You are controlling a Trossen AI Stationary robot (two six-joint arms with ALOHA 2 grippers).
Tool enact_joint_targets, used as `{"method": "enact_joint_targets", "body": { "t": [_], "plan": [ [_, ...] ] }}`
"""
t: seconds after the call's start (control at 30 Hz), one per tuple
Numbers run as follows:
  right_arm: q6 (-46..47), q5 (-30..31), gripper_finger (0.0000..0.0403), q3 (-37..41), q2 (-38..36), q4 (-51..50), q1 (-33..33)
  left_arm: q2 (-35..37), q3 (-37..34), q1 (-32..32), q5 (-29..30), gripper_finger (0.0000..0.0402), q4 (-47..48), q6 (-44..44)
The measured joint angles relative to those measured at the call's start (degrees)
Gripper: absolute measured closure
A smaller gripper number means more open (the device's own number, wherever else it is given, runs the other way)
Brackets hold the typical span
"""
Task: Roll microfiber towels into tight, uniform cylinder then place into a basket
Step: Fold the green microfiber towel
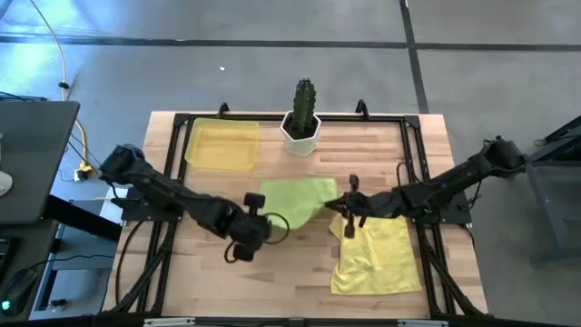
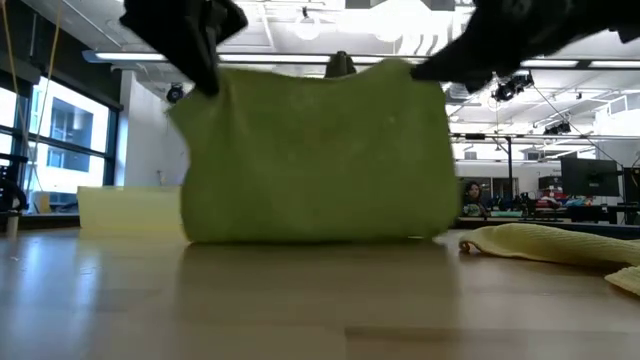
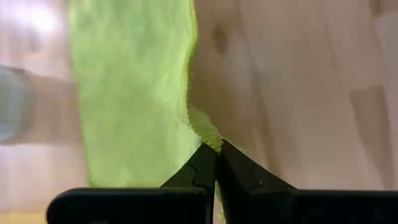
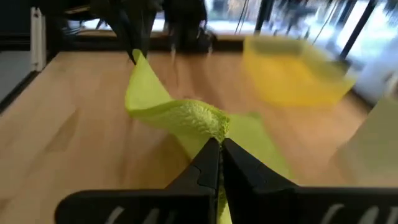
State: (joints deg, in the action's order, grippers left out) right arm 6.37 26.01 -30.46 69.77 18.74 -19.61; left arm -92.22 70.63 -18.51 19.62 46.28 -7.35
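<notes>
The lime green microfiber towel is at the table's middle, held up by two corners, its top edge spanning between my grippers like a curtain. My left gripper is shut on its left upper corner and my right gripper on its right upper corner. The pale yellow towel lies crumpled flat on the table at the near right. The translucent yellow basket stands on the table at the far left. My left gripper pinches the green towel's corner between its two fingertips, coming slanting down from the table's left. The towel hangs below it, its lower edge on the table. My right gripper pinches the towel's other upper corner between its fingertips, reaching nearly level from the table's right. The cloth is bunched at the fingers and sags slightly toward the left gripper.
A white pot with a green cactus stands at the table's far middle, just behind the green towel. A black frame runs round the table top. Bare wood lies near the front edge.
</notes>
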Motion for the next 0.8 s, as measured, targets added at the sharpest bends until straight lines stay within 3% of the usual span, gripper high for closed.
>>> {"method": "enact_joint_targets", "body": {
  "t": [0.27, 0.8],
  "plan": [
    [11.1, -0.6, 0.0403, 0.0, 6.9, -1.7, -1.7, -5.2, 0.0, 2.7, -10.9, 0.0401, -0.6, 1.3],
    [19.3, -1.0, 0.0403, 0.0, 7.4, -13.0, 8.0, -5.8, -1.7, 16.2, -7.8, 0.0401, -0.1, 9.5]
  ]
}}
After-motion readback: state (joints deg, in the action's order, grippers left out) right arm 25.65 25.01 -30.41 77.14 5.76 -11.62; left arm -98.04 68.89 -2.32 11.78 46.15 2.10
